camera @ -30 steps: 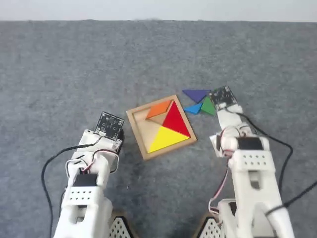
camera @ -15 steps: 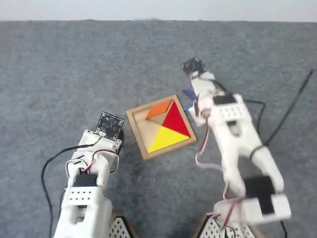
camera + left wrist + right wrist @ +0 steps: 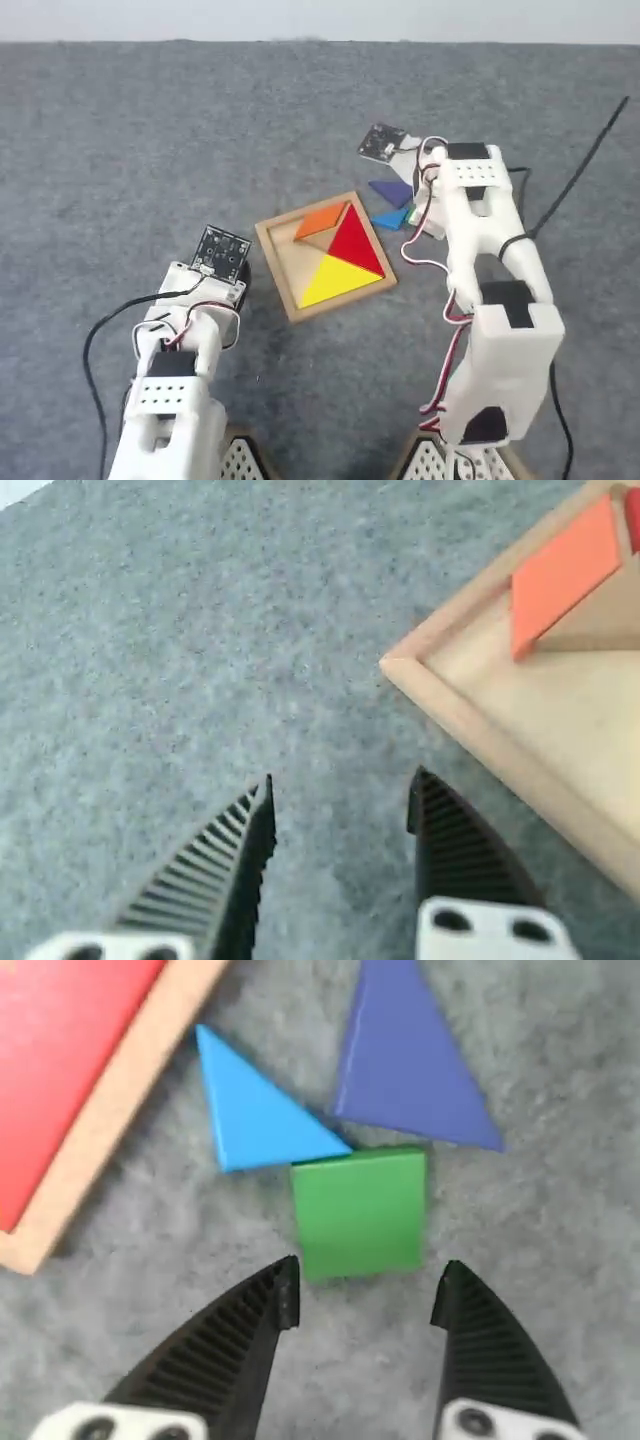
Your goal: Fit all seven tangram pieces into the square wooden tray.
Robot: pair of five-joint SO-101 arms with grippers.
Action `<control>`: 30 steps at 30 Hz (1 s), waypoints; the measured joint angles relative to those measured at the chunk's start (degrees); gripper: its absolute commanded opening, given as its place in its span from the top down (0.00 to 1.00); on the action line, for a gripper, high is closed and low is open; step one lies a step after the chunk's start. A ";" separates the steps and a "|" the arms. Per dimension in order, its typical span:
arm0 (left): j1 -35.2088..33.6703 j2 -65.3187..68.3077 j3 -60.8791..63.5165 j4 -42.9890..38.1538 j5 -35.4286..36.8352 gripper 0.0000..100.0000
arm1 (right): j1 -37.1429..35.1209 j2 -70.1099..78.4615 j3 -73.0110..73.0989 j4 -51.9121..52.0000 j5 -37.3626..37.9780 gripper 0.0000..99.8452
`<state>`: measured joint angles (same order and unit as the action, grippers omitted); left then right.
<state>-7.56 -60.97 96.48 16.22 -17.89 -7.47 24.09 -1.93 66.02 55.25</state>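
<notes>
Framing green square [image 3: 360,1210], right gripper [image 3: 367,1265] jaws apart, empty; light-blue triangle [image 3: 255,1120] abuts square. Left gripper [image 3: 343,776] jaws apart, empty, near tray [image 3: 450,705] corner.

text: none readable | labels: none | numbers: none | signs: none

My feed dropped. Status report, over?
Left gripper open, empty, beside tray corner. Right gripper open over green square. Orange piece, red piece, yellow piece in tray; blue triangle, purple triangle outside. Nothing blocking.
</notes>
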 measured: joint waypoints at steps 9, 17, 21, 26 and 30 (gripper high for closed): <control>0.00 0.00 0.00 0.00 0.00 0.80 | -0.09 5.63 -0.09 -3.69 0.79 0.76; 0.00 0.00 0.00 0.00 0.00 0.80 | -0.09 6.77 -0.53 -4.40 0.88 0.85; 0.00 0.00 0.00 0.00 0.00 0.80 | 0.09 6.77 -1.41 -4.57 0.97 0.91; 0.00 0.00 0.00 0.00 0.00 0.80 | 0.18 6.15 -1.49 -4.66 -1.49 0.91; 0.00 0.00 0.00 0.00 0.00 0.80 | -0.18 3.08 -1.41 -2.02 -2.73 0.91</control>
<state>-7.56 -60.97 96.48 16.22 -17.89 -7.65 27.16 -3.34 64.00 52.53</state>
